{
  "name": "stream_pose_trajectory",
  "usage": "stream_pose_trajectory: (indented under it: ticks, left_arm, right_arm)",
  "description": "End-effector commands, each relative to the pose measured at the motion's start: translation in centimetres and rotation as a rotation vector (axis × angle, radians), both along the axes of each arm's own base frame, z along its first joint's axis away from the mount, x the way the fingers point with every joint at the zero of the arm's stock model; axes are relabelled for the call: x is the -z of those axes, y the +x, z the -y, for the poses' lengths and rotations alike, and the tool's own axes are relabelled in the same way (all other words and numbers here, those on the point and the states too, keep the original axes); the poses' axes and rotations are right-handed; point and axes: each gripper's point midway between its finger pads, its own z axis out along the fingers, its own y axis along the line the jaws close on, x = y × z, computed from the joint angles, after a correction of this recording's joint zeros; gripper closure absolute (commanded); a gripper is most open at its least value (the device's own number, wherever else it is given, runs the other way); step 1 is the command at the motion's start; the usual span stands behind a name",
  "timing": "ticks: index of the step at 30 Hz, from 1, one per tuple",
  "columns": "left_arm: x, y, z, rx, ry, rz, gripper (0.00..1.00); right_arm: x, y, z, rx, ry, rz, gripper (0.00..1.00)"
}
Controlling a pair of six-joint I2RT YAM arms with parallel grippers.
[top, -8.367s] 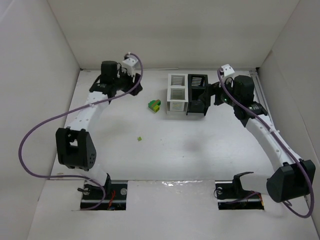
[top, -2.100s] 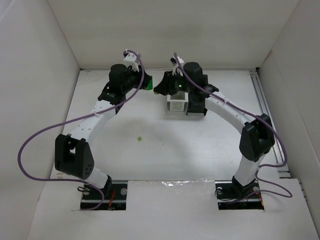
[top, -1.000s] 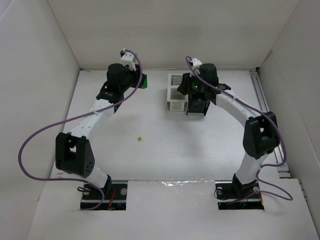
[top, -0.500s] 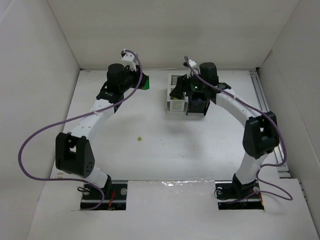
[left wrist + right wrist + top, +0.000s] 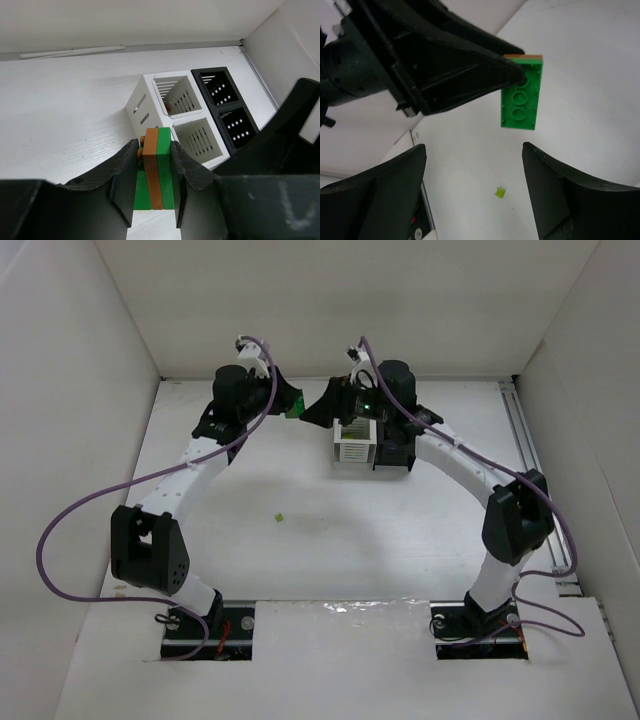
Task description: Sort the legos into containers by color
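A white desk [image 5: 330, 540] walled in white, seen from above, with 2 robot arms reaching toward its far side. The containers [image 5: 353, 450], 4 slatted cube bins joined in a square, 2 white and 2 black, stand at about 1 o'clock from the desk's centre. The left end effector [image 5: 154, 149] is clamped on a stack of 3 legos [image 5: 155, 182], green, orange-brown, green, held in the air at about 11 o'clock, just beside the white bins. The right end effector [image 5: 472, 147] faces that stack from the 3 o'clock side with its fingers spread wide and nothing between them, near the stack but not touching it. 1 tiny yellow-green lego [image 5: 279, 518] lies alone on the desk at about 8 o'clock, well apart from the bins. The step in hand looks like pulling the mixed stack apart between the 2 arms. To do it well, the right fingers should probably close only on an outer green brick at its free end, then peel it off at an angle while the left grip holds firm, low over the desk so a dropped brick lands within reach. No brand, label or readable writing shows anywhere.
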Motion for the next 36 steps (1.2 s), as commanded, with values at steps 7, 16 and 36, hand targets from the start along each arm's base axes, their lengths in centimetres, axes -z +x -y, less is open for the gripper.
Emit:
stream_pose_trajectory:
  ticks: [7, 16, 36]
  left_arm:
    - [-6.4, -0.5, 0.3, 0.015, -0.089, 0.119, 1.00]
    - [-6.6, -0.8, 1.0, 0.043, -0.095, 0.127, 1.00]
    - [-6.6, -1.8, 2.0, 0.078, -0.059, 0.161, 1.00]
  right_arm:
    - [-3.3, 4.0, -1.3, 0.119, 0.102, 0.029, 0.18]
    - [-2.4, 3.5, -2.5, 0.116, 0.043, 0.084, 0.18]
    - [-0.2, 4.2, -2.5, 0.130, -0.051, 0.140, 0.42]
